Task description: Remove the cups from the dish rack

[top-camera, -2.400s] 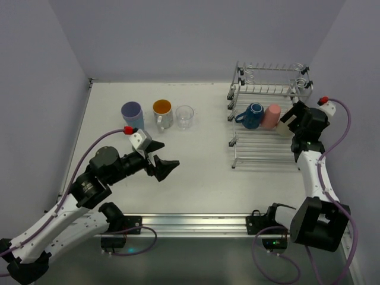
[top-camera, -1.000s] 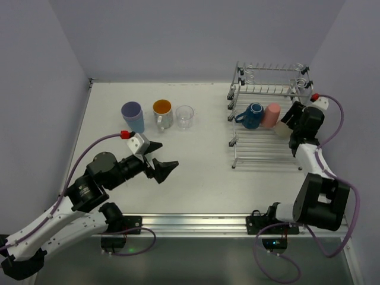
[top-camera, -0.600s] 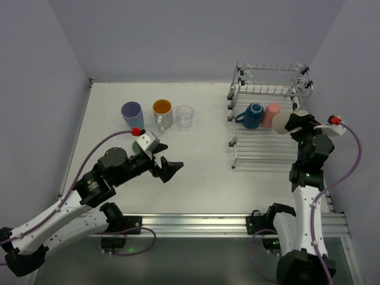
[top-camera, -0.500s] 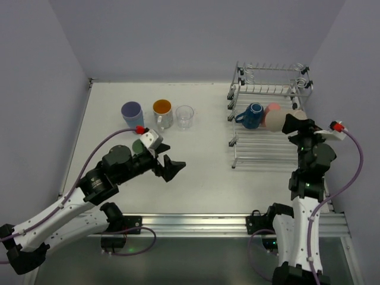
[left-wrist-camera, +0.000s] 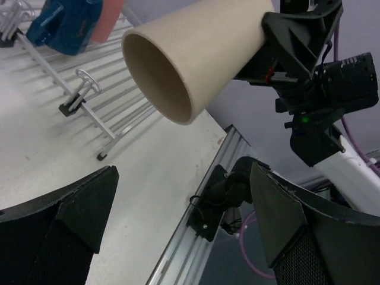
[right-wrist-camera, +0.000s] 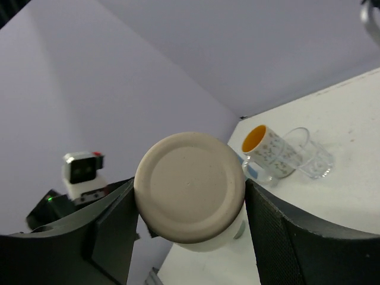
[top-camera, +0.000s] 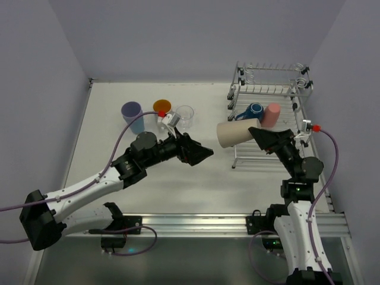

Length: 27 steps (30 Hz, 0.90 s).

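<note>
My right gripper is shut on a beige cup, holding it by its base, sideways in the air left of the dish rack. The right wrist view shows the cup's round base between both fingers. My left gripper is open, just left of and below the cup's mouth, apart from it. A dark-blue mug and a pink cup lie on the rack's lower tier. A lavender tumbler, an orange-inside mug and a clear glass stand on the table.
The rack's upper tier carries a coiled wire holder. Purple walls close in the table at the back and both sides. The aluminium rail with the arm bases runs along the near edge.
My right arm has lifted the beige cup out of the rack and swung it left over the table. My left arm has stretched right toward it, still open.
</note>
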Each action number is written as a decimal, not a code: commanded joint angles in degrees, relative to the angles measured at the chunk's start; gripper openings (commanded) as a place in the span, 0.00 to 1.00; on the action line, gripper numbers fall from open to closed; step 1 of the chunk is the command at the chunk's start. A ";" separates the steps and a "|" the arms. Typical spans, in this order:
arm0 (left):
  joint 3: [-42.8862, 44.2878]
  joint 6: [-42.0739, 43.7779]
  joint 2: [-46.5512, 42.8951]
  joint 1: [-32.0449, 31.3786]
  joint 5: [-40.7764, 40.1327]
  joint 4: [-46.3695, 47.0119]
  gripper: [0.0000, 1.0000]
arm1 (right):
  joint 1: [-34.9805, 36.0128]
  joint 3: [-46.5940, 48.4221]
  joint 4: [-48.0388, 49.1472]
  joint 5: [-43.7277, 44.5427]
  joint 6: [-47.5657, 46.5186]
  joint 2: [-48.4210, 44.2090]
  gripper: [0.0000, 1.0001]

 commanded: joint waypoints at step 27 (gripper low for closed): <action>1.73 -8.25 8.22 0.25 0.10 27.26 0.02 | 14.73 -11.07 33.95 -2.11 15.48 13.38 0.63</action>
